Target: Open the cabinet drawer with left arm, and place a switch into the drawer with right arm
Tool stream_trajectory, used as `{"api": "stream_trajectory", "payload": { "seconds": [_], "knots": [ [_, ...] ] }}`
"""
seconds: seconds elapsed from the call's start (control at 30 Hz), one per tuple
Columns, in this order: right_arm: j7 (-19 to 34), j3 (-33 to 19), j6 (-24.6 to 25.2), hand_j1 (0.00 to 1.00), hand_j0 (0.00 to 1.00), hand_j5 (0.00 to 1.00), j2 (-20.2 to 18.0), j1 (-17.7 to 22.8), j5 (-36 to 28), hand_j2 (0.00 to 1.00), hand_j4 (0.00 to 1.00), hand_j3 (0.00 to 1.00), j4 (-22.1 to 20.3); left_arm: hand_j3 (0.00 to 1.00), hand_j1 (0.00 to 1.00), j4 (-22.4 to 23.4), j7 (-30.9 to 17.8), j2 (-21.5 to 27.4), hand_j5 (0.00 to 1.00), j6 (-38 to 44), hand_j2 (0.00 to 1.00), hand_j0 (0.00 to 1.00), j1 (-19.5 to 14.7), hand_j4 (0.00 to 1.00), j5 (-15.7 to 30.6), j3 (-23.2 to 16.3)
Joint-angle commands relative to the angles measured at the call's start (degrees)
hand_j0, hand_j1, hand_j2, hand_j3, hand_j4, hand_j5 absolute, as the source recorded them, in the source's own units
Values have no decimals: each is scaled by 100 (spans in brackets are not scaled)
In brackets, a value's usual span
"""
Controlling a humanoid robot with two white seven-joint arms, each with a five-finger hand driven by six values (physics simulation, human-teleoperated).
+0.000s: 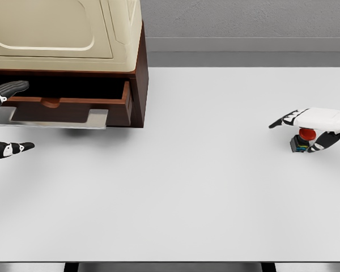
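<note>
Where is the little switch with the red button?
In the head view, the small black switch with a red button sits on the white table at the far right, under the right hand, far from the open wooden drawer.

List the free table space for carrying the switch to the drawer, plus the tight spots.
Free: the broad white table between the cabinet and the right hand, and the whole front strip. Crowded: far left, where the open drawer juts out and the left hand sits at its front; and around the switch under the right hand.
</note>
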Motion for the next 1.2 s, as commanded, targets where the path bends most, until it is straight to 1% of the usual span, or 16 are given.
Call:
{"api": "stream_trajectory", "payload": {
  "seconds": [0.0, 0.13, 0.23, 0.37, 0.4, 0.47, 0.5, 0.57, 0.63, 0.73, 0.9, 1.0, 1.03, 1.07, 1.17],
  "knots": [
    [-2, -4, 14, 100, 100, 100, -17, 0, -41, 100, 100, 100, -25, 100, 100, 1, 3, 3, 100, 16, 100, 100, 0, 100, 43, 0],
    [-2, -13, 14, 100, 100, 100, -167, 9, -67, 100, 100, 100, -183, 100, 100, 1, 3, 3, 100, 16, 100, 100, 0, 100, 52, 0],
    [-2, -13, 14, 100, 100, 100, -264, 9, -84, 100, 100, 100, -183, 100, 100, 1, 3, 3, 100, 16, 100, 100, 0, 100, 43, 0],
    [-2, -13, 14, 99, 99, 99, -272, 9, -76, 99, 99, 99, -175, 100, 100, 1, 3, 3, 100, 16, 100, 100, 0, 100, 43, 0],
    [-2, -13, 14, 97, 97, 97, -272, 9, -76, 97, 97, 97, -166, 100, 100, 1, 3, 3, 100, 16, 100, 100, 0, 100, 52, 0],
    [-2, -13, 14, 90, 90, 90, -272, 9, -67, 90, 90, 90, -166, 100, 100, 1, 3, 3, 100, 16, 100, 100, 0, 100, 52, -8],
    [-2, -13, 14, 83, 83, 83, -264, 9, -58, 83, 83, 83, -166, 100, 100, 1, 3, 3, 100, 16, 100, 100, 0, 100, 52, -8],
    [-2, -13, 14, 76, 76, 76, -255, 9, -58, 76, 76, 76, -166, 100, 100, -8, 3, 3, 100, 16, 100, 100, 0, 100, 52, -8],
    [-2, -13, 14, 72, 72, 72, -237, 9, -49, 72, 72, 72, -166, 100, 100, 1, 3, 3, 100, 16, 100, 100, 0, 100, 43, -8],
    [-2, -13, 14, 70, 70, 70, -228, 9, -49, 70, 70, 70, -166, 100, 100, 1, 3, 3, 100, 16, 100, 100, 0, 100, 43, -8],
    [-2, -5, 14, 62, 62, 62, -237, 9, -58, 62, 62, 62, -175, 100, 100, 1, 3, 3, 100, 16, 100, 100, 0, 100, 43, -8],
    [-2, 4, 14, 63, 63, 63, -211, 9, -49, 63, 63, 63, -175, 100, 100, 1, 3, 3, 100, 16, 100, 100, 0, 100, 52, -8],
    [-2, 4, 14, 67, 67, 67, -211, 18, -49, 67, 67, 67, -175, 100, 100, -8, 3, 3, 100, 16, 100, 100, 0, 100, 52, -8],
    [-2, 4, 14, 69, 69, 69, -202, 18, -49, 69, 69, 69, -175, 100, 100, 1, 3, 3, 100, 16, 100, 100, 0, 100, 52, -8],
    [-2, 4, 14, 70, 70, 70, -211, 18, -41, 70, 70, 70, -175, 100, 100, 1, 3, 3, 100, 16, 100, 100, 0, 100, 52, -8]
  ]
}}
